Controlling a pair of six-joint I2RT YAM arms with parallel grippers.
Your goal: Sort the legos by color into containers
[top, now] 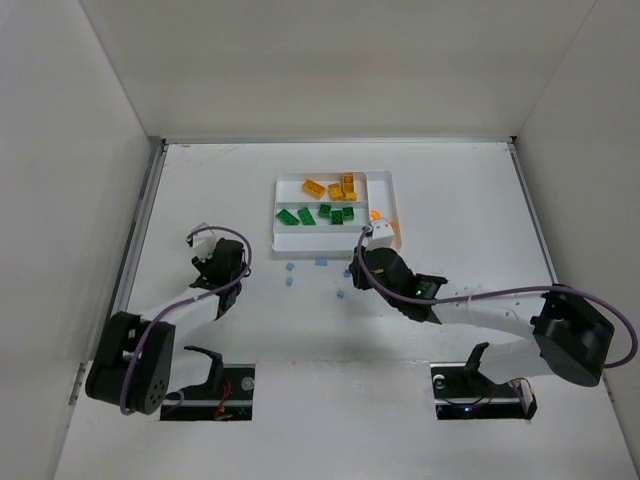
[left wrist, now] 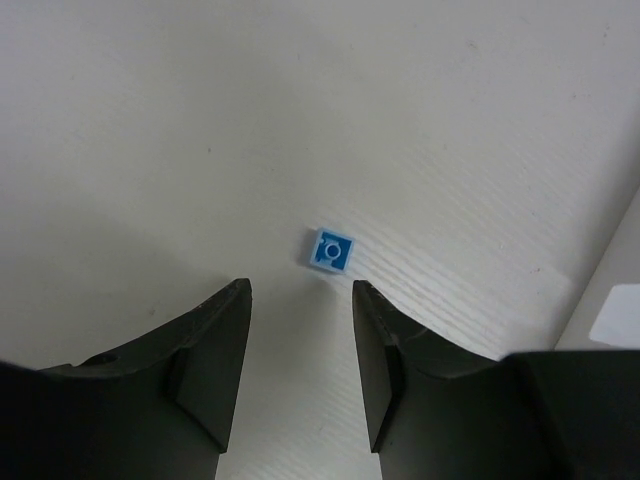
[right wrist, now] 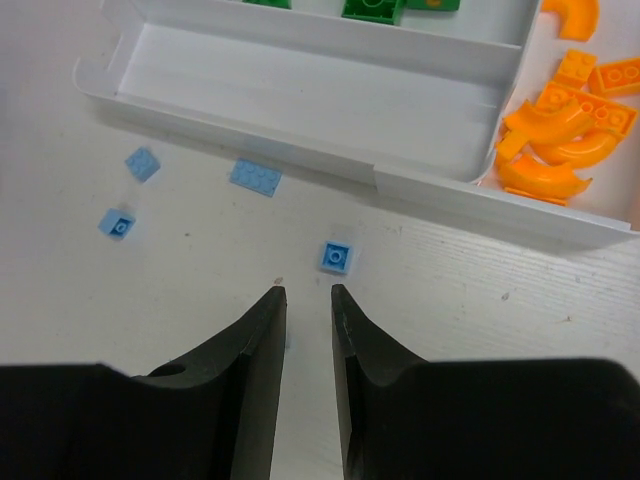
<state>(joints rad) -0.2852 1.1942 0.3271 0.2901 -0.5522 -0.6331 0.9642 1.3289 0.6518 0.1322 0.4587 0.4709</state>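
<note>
My right end effector hangs over the bench just short of the tray; fingers a narrow gap apart, nothing between them; the blue single-stud brick lies just beyond the tips on the far side and a touch right of the gap centre; it's square, so no long axis to line up with; I'd judge a small shift right and forward before closing.

The tray's near slot is bare and sits directly past that brick, so it's the likely home for blue.

The blue plate and two more blue bits lie further left, near the tray wall.

My left end effector has its fingers well apart and empty; another blue stud piece sits just ahead, slightly right.

Right arm is nearer the tray.
</note>
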